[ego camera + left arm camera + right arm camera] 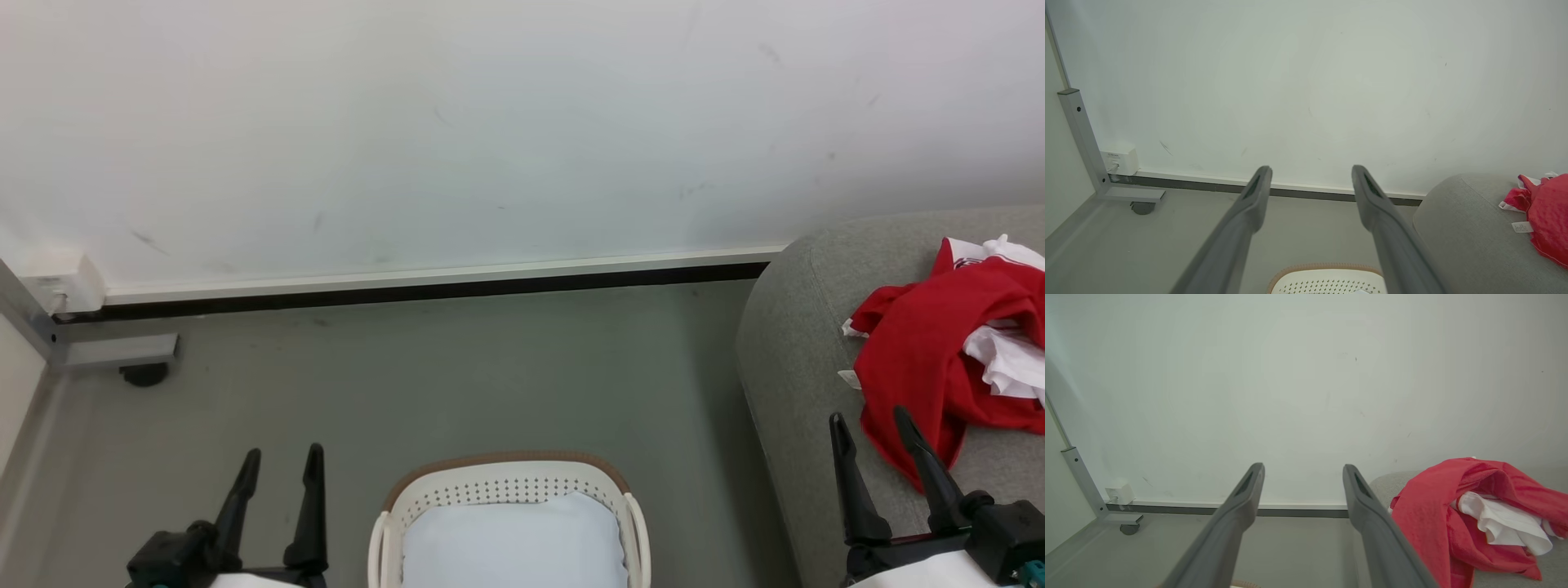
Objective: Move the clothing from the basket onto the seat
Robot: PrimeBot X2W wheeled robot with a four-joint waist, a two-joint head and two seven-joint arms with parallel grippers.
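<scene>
The red clothing point(931, 359) with white trim lies crumpled on the grey seat point(796, 359) at the right; it also appears as clothing point(1437, 514) and clothing point(1549, 212) in the wrist views. The cream basket point(510, 490) with its brown rim stands on the floor at bottom centre, a pale blue-white cloth covering its base. My left gripper point(282, 461) is open to the left of the basket, holding nothing. My right gripper point(869, 425) is open over the seat's front edge, just left of the clothing, with nothing between its fingers.
A white wall point(490, 122) with a dark baseboard runs across the back. A metal frame leg with a caster point(143, 371) and a white wall box point(61, 282) sit at the left. Grey floor point(457, 376) lies between the wall and the basket.
</scene>
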